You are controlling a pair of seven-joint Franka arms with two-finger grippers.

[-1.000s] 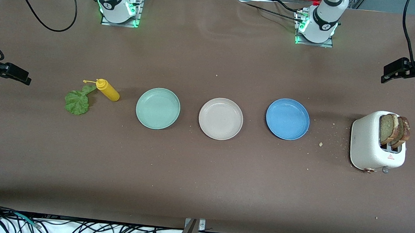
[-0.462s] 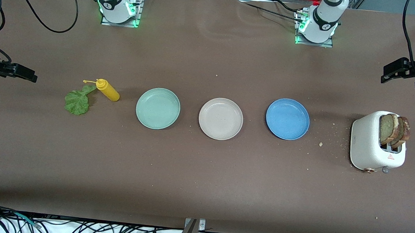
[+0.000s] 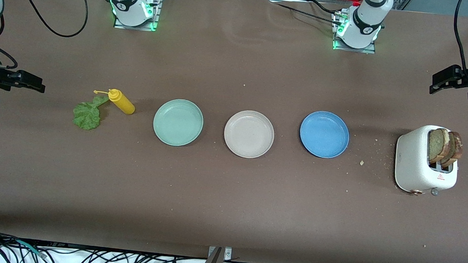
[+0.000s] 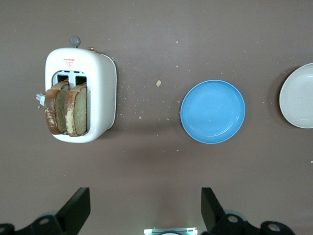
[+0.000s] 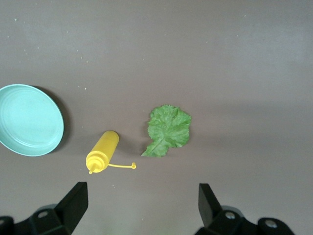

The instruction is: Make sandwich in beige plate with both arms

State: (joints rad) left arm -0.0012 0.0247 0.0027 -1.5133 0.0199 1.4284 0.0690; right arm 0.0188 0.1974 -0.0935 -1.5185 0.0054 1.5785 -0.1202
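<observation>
Nearest the front camera: bare brown table (image 3: 228, 206), nothing on it. Next, one row across the middle. From the right arm's end: lettuce leaf (image 3: 87, 115) flat on the table, stem touching or just under the tip of a yellow squeeze bottle (image 3: 122, 101) lying on its side; then mint-green plate (image 3: 178, 122); beige plate (image 3: 249, 134) dead centre, empty; blue plate (image 3: 324, 134); white toaster (image 3: 425, 164) at the left arm's end with two bread slices (image 3: 445, 146) standing up out of the slots, on edge, flat faces side by side. Crumbs scattered between blue plate and toaster.

Farther back and up in the air: right gripper (image 5: 139, 205) over the table edge at the right arm's end, fingers wide apart, holding nothing; lettuce (image 5: 168, 129) in plain sight below its wrist camera. Left gripper (image 4: 145, 210) over the table's left-arm end, just past the toaster, fingers also spread, empty; bread (image 4: 67, 108) and toaster (image 4: 98, 98) visible below.

Nothing assembled yet, plate bare. Judged: bread first, left arm much nearer to it. Key relation: slices upright, thin edges up, so jaws need to straddle one slice across its thickness from above. Lettuce clearly the right arm's job, flat, likely pinch at the edge. Bases at the table's back edge.
</observation>
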